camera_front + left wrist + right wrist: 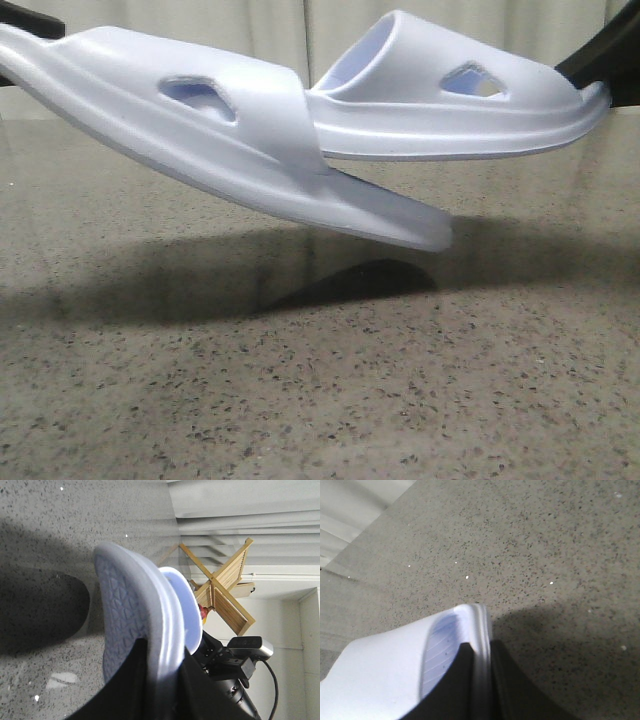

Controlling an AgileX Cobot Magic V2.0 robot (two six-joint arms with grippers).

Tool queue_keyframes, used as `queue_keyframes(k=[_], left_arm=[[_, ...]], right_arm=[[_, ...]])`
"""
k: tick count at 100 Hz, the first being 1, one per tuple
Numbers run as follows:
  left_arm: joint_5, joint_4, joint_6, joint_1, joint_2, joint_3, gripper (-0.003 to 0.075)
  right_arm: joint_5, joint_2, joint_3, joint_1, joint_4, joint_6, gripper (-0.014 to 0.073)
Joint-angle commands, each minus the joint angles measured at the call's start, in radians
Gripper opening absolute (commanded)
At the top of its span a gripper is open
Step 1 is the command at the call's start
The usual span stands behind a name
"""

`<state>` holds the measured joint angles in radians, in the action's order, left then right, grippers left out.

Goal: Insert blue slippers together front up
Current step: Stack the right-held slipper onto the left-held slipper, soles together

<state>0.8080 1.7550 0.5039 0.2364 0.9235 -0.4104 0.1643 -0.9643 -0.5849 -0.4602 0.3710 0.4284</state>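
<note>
Both slippers held above counter (pixel 320 400): left gripper (pixel 162 680) pinching left slipper (pixel 200 140), right gripper (pixel 480 680) pinching right slipper (pixel 450 110); toes overlapping.

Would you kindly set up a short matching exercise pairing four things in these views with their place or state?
Things:
1. left slipper
2. right slipper
3. table
4. wooden rack

Descriptions:
A. speckled grey, shadowed under the shoes
B. tilted, its end sticking out below the other
C. X-shaped, in the background of the left wrist view
D. held about level, on the right of the front view

Pairs: 1-B, 2-D, 3-A, 4-C
</note>
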Motion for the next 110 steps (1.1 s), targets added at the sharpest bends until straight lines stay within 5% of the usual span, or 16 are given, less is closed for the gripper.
queue_keyframes(k=[1,74,110], left_arm=[[0.22,0.106,-0.005,0.02,-0.005,-0.031,0.0016],[0.244,0.106,0.024,0.02,-0.005,-0.031,0.0016],[0.238,0.106,0.042,0.02,-0.005,-0.031,0.0016]], right_arm=[[-0.086,0.002,-0.035,-0.061,0.043,-0.01,-0.0107],[-0.113,0.012,-0.035,-0.088,0.056,-0.008,-0.0092],[-0.119,0.086,-0.035,-0.088,0.056,-0.008,0.0367]])
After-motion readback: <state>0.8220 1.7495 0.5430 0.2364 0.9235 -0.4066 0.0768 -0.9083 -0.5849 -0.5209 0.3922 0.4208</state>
